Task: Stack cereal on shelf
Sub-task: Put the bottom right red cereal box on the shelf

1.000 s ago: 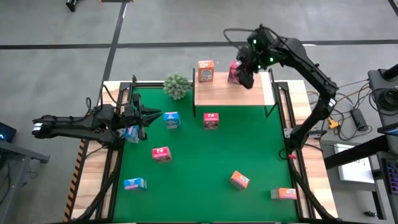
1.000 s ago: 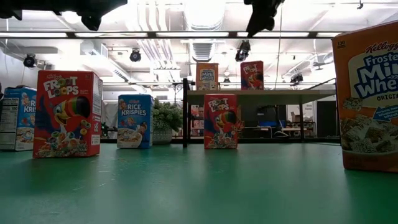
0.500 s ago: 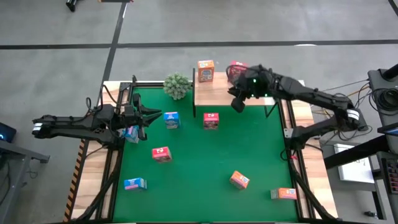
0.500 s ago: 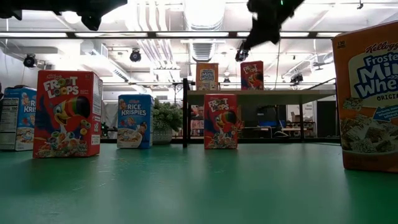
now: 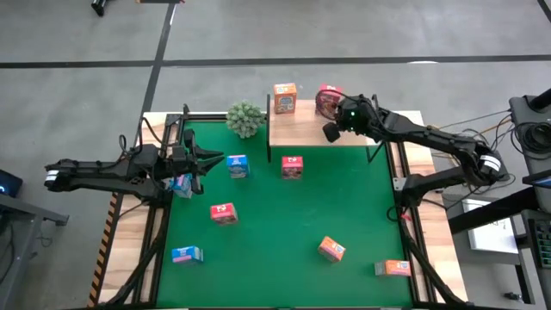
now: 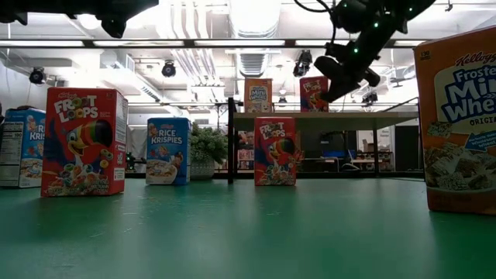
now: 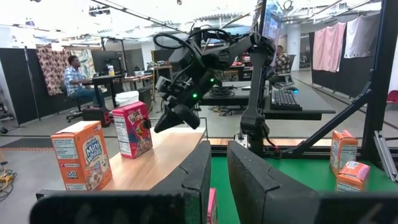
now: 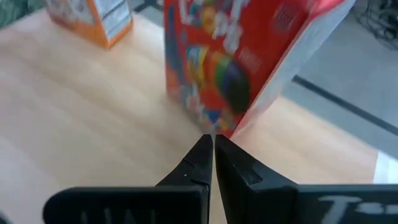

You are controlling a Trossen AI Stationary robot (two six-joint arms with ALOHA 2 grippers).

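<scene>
Overhead, two boxes point(image 5: 285, 98) on shelf point(image 5: 301, 131)

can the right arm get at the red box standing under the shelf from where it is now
Probably yes: the right gripper hangs shut at the shelf's front edge, and the red box stands just in front on open felt, nothing between them.

both arms matte black, boxy links with rounded joint housings. right arm point(image 5: 430, 138) has small green status lights near the wrist, close to the shelf point(image 5: 301, 129), a white band at the elbow joint, and black cable loops arching off the wrist housing. left arm point(image 5: 103, 172) has a white band at its outer end away from the shelf. left gripper point(image 7: 214, 171): two broad flat black fingers point(image 7: 193, 177) with bevelled edges. right gripper point(image 8: 208, 146): black fingers tapering to thin wedge tips.
</scene>
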